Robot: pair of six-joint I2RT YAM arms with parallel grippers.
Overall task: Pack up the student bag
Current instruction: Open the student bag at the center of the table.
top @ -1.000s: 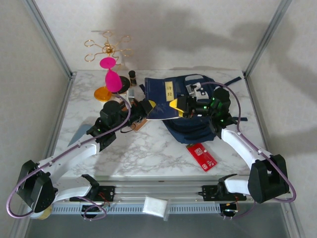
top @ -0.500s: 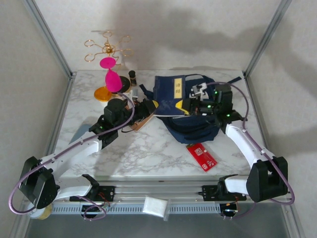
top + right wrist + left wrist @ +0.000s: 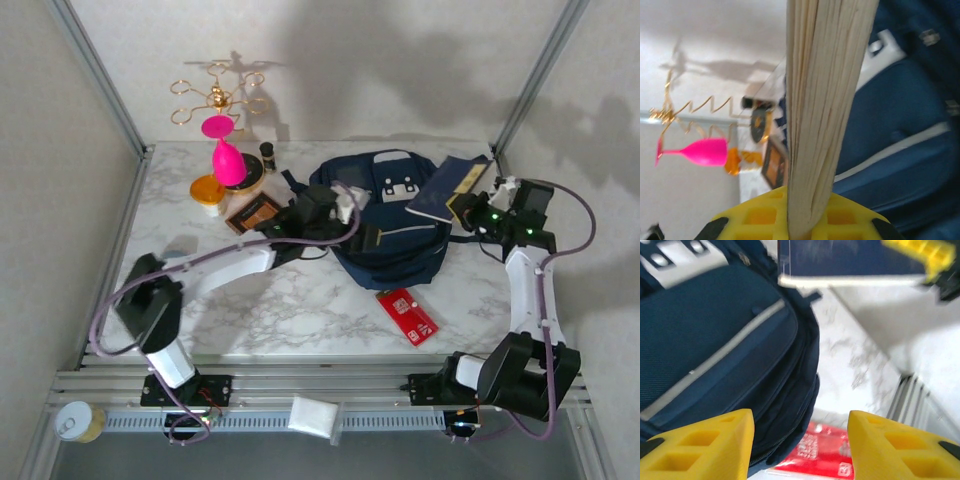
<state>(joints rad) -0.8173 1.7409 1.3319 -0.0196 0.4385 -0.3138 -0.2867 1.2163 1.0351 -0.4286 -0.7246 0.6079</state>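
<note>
Cream-edged book [image 3: 825, 100] upright between the right hand [image 3: 801, 212] and its yellow fingers [image 3: 760, 215], student bag [image 3: 905, 165] behind, pink glass [image 3: 700, 151] at left.

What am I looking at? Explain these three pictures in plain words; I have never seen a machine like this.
This is a robot: two white arms bolted to the near edge of a marble table, each ending in a two-finger gripper. The wide picture looks down from above and behind them; the other two come from cameras on the wrists. On the table lie a navy backpack and a red packet, with a pink glass, a gold wire stand and an orange round thing at the far left. The left gripper is open over the backpack, holding nothing. The right gripper is shut on a navy book, held up at the backpack's right side; its wrist camera looks along the page edges.
</note>
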